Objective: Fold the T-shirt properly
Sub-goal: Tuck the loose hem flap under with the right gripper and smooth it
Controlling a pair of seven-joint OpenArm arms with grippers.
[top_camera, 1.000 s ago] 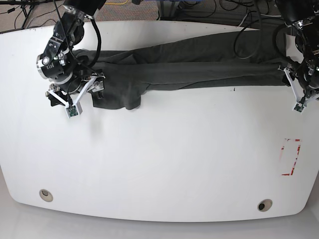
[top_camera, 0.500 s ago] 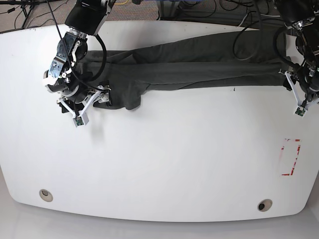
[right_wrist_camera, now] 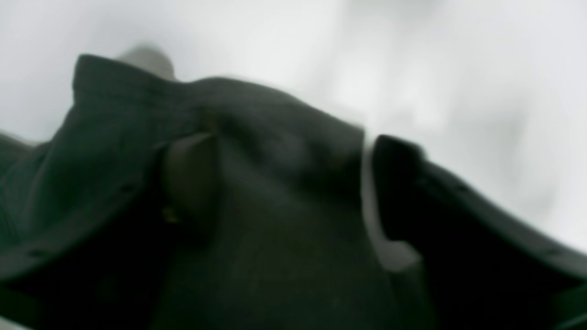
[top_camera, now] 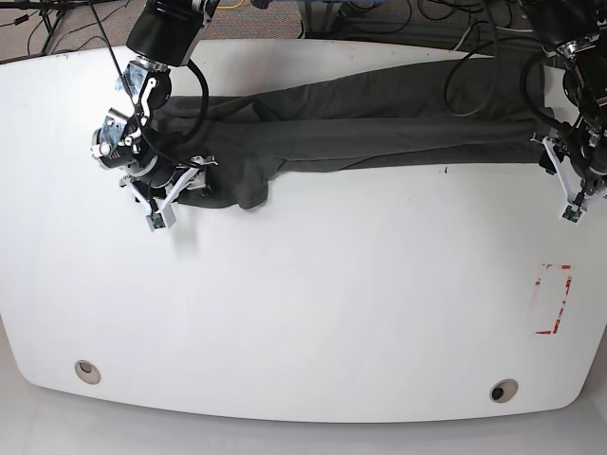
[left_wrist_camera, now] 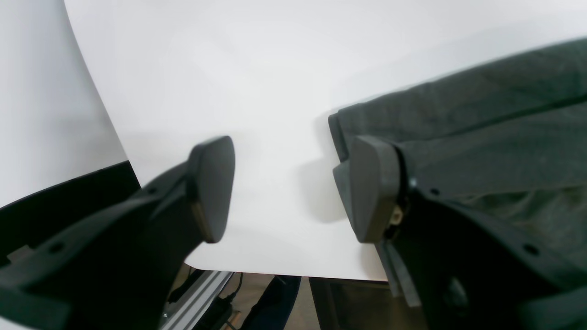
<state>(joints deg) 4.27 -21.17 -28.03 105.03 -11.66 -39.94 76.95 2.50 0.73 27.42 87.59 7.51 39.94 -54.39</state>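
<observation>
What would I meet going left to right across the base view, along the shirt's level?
Right end effector at the shirt's bunched end → T-shirt stretched across the table → left end effector at its other end.

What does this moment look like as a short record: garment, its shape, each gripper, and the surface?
garment: dark charcoal-grey cotton T-shirt, folded into a long band across the far side of the table
surface: white table
left gripper: jaws apart at the shirt's end; one pad over the cloth edge, bare table between the pads
right gripper: fabric bunched between its fingers at the other end; view blurred
loose part: a flap hangs toward the near side by the right gripper
</observation>
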